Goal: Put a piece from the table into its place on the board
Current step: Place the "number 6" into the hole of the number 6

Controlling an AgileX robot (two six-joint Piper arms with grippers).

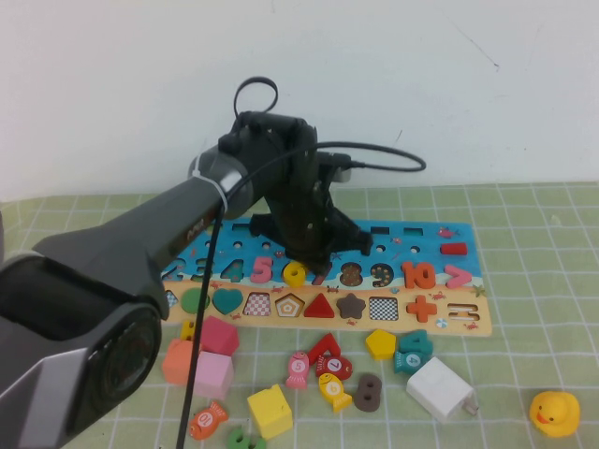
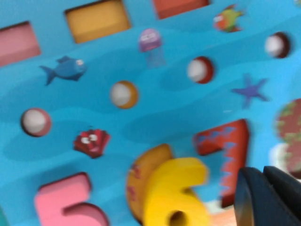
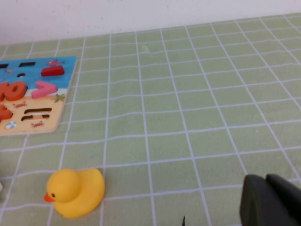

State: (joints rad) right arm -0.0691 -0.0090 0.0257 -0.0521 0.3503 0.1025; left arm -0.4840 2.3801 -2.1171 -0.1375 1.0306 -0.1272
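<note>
Over the board [image 1: 430,323], in the high view, the left gripper [image 1: 312,254] points down at the blue numeral band. The yellow "6" piece [image 1: 295,273] lies directly beneath and just beside its tip, between the pink "5" [image 1: 261,269] and the red "7" [image 1: 320,277]. Tip and piece do not touch. The jaws are fully closed, with nothing visibly gripped. Loose blocks, a white charger [image 1: 440,388] and a yellow duck [image 1: 554,412] lie on the table [image 1: 533,281], nearer the robot than the jaws.

In the left wrist view, the piece [image 2: 174,193] sits just beside the dark fingertips [image 2: 265,197], partly over a yellow-orange "6" cut-out [image 2: 143,169]. The piece appears offset from that cut-out, not flush in it. The "7" [image 2: 228,146] lies close beside the fingertips, and the "5" [image 2: 66,202] lies beyond the piece.

In the right wrist view, the right gripper [image 3: 273,200] hangs above bare green cloth [image 3: 197,94]. Its jaws are fully closed. The duck [image 3: 75,192] lies near it, and the board end [image 3: 33,94] lies well apart.
</note>
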